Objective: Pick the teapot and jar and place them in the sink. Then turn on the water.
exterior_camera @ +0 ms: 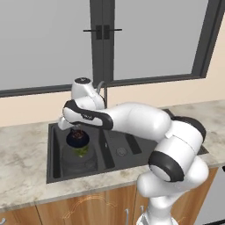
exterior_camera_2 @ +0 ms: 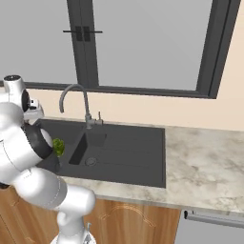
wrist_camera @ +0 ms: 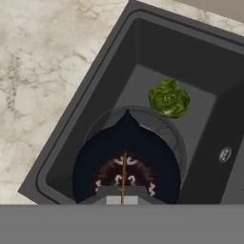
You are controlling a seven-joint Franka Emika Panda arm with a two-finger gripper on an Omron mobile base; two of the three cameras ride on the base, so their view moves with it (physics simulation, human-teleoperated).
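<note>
The teapot (wrist_camera: 126,159) hung low in the centre of the hand view, black and round, its spout aimed toward the top of the frame and its thin wire handle running straight down to the bottom edge. The gripper (exterior_camera: 77,128) was clenched on that handle (its grey fingers showed at the bottom of the hand view, in front of the pot's body). In the left base view the teapot (exterior_camera: 78,138) sat left of centre, just under the hand and above the left basin of the sink (exterior_camera: 55,149).

Directly beneath the pot lay the jar (wrist_camera: 164,128), its grey translucent rim curving out around the teapot's upper edge in the hand view; in the left base view the jar (exterior_camera: 81,160) rested in the left basin. A green leafy clump (wrist_camera: 169,98) showed above and to the right of the pot.

The grey gooseneck faucet (exterior_camera_2: 76,102) stood upper left in the right base view, behind the sink (exterior_camera_2: 143,162). Marbled counter (wrist_camera: 43,76) filled the hand view's left side.
</note>
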